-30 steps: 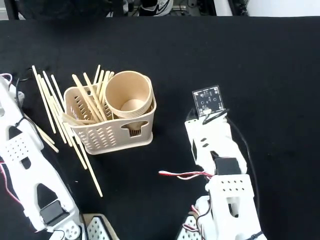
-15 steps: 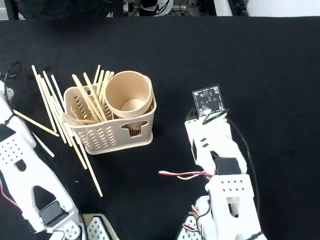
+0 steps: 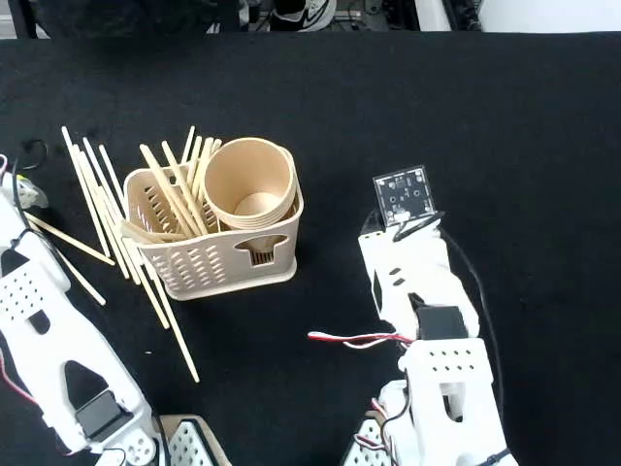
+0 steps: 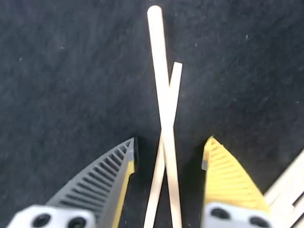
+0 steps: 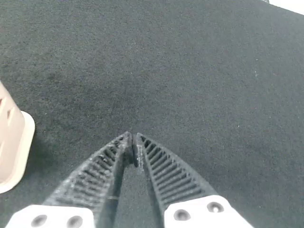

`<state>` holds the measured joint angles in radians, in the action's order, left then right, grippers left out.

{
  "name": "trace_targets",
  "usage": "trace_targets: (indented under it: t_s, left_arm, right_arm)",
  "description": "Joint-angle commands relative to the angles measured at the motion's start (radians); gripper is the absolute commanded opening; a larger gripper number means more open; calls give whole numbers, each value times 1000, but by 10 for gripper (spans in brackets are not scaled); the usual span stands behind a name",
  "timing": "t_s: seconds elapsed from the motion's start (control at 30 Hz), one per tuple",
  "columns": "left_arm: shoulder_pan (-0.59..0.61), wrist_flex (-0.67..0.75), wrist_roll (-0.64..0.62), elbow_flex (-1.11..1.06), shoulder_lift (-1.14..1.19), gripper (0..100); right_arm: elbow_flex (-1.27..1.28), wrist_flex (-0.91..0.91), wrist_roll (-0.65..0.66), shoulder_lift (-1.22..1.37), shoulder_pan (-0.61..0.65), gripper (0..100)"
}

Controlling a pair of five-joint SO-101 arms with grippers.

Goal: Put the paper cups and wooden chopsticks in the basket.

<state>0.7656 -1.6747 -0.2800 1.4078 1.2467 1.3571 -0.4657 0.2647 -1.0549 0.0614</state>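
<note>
Two wooden chopsticks [image 4: 165,109] lie crossed on the black table [image 4: 61,71]. The left gripper [image 4: 171,142] hangs over them with its jaws spread, one finger on each side of the pair, a stance that suits closing on both sticks at once. In the high view this is at the left edge of the frame, where the left arm [image 3: 49,330] stands. More loose chopsticks [image 3: 102,199] lie fanned against the left side of the basket [image 3: 218,267], left of centre. The stacked paper cups [image 3: 249,184] sit in its right half, and several leaning chopsticks [image 3: 175,189] fill the left half. The right gripper [image 5: 133,137] is pressed together on nothing, low over bare table right of the basket, probably parked out of the way.
</note>
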Motion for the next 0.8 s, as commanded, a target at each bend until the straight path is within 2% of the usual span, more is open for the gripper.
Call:
trace_targets:
  t_s: [0.0,0.17,0.23,0.33,0.47,0.6,0.77]
  left_arm:
    - [-1,18,-9,1,12,226]
    - [2,25,-8,1,34,19]
    - [-1,15,-9,1,32,50]
    - [-1,3,-9,2,31,32]
    - [-1,-89,-6,104,14,28]
    - [5,-89,-5,148,-29,28]
    - [12,-89,-5,105,-155,28]
  right_arm:
    - [-13,18,9,-8,-6,15]
    - [-13,18,9,-8,-5,15]
    - [-13,18,9,-8,-5,15]
    - [-13,18,9,-8,-5,15]
    - [-13,18,9,-8,-5,15]
    - [-13,18,9,-8,-5,15]
    - [-13,18,9,-8,-5,15]
